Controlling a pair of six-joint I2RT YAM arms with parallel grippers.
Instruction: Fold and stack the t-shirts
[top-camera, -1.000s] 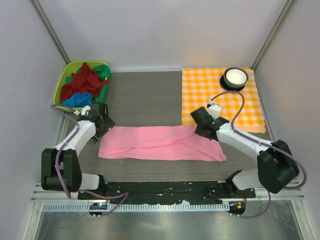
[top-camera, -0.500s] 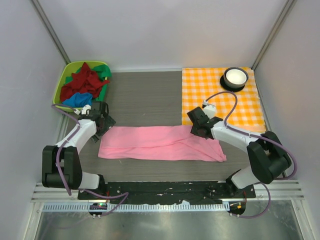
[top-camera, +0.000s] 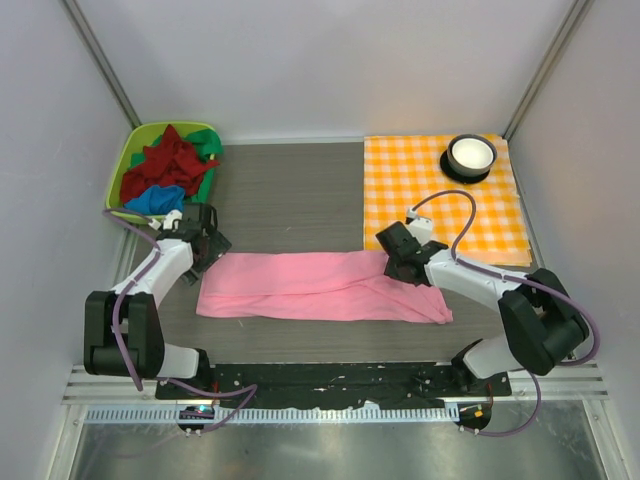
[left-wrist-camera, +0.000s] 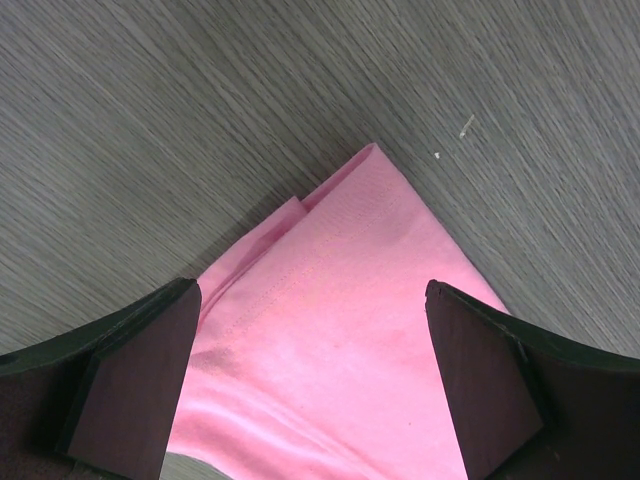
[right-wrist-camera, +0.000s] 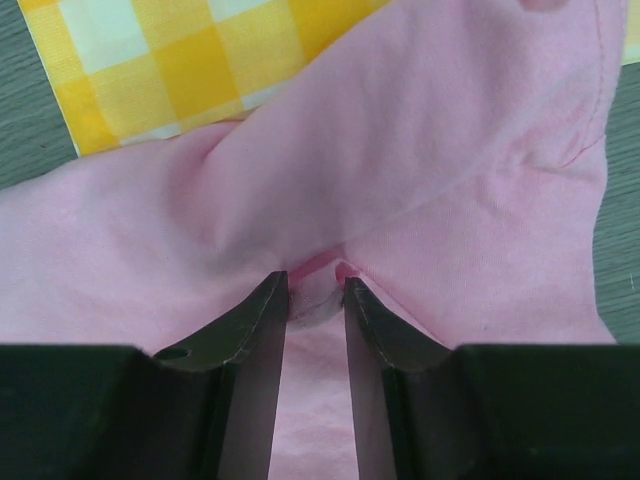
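Pink t-shirt (top-camera: 320, 286): soft folded band on wood-grain bench (left-wrist-camera: 150, 120).
Left gripper (left-wrist-camera: 310, 300): gaping wide over pointed corner, empty.
Right gripper (right-wrist-camera: 314, 283): narrow, pinching a pucker.

The left arm (top-camera: 160, 275) and right arm (top-camera: 472, 283) are white links between chunky black joints, each trailing a purple cable (top-camera: 447, 192). The left pincer (left-wrist-camera: 310, 290) and right pincer (right-wrist-camera: 315, 283) have flat, dark, wedge-shaped fingers.
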